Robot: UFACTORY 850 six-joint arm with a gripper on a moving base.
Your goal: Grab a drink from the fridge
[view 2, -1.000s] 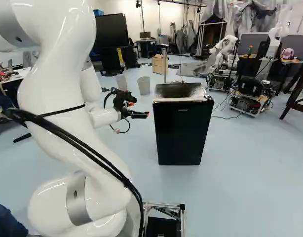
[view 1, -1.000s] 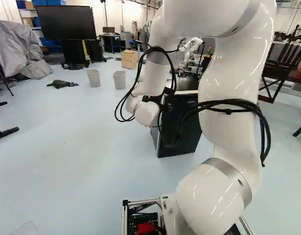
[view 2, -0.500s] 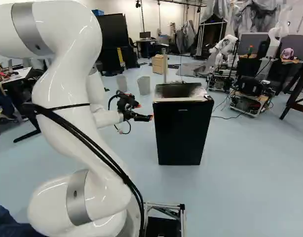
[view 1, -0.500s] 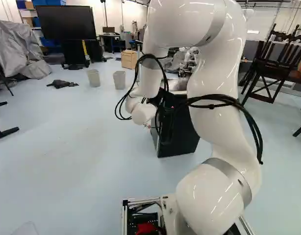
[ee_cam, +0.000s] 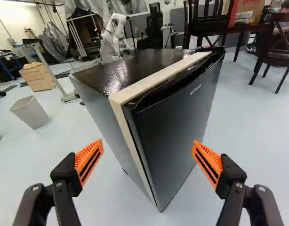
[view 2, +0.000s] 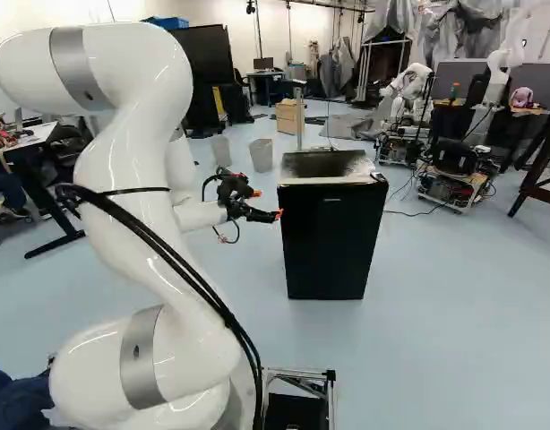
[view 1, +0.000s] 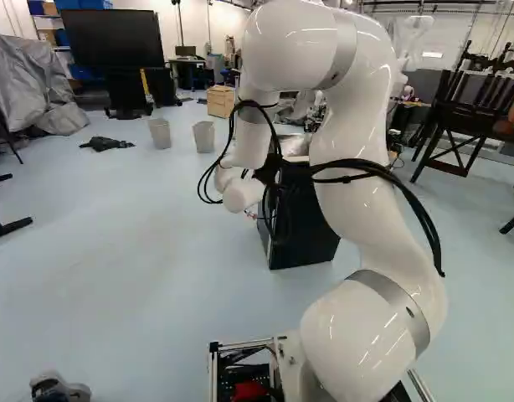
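My gripper (view 2: 268, 216) is at the left side of the black fridge (view 2: 333, 237) in the right base view, close to the upper part of its door edge. In the wrist view the gripper (ee_cam: 148, 161) stands wide open with nothing held, and the fridge (ee_cam: 175, 127) rises ahead of it, its near corner between the two orange pads. The fridge door is closed against the light-coloured frame. No drink shows in any view. In the left base view my arm partly covers the fridge (view 1: 311, 226).
Two grey bins (view 1: 204, 136) and a wooden cabinet (view 1: 221, 101) stand beyond the fridge. Behind it to the right in the right base view is another robot (view 2: 408, 90) beside a cart (view 2: 456, 175). Dark chairs (view 1: 462, 113) stand at the right of the left base view. A shoe (view 1: 59, 389) shows near the base.
My arm has shifted right in the right base view, bringing the open gripper nearer the fridge. The fridge and base have stayed put. A shoe has appeared at the foot of the left base view.
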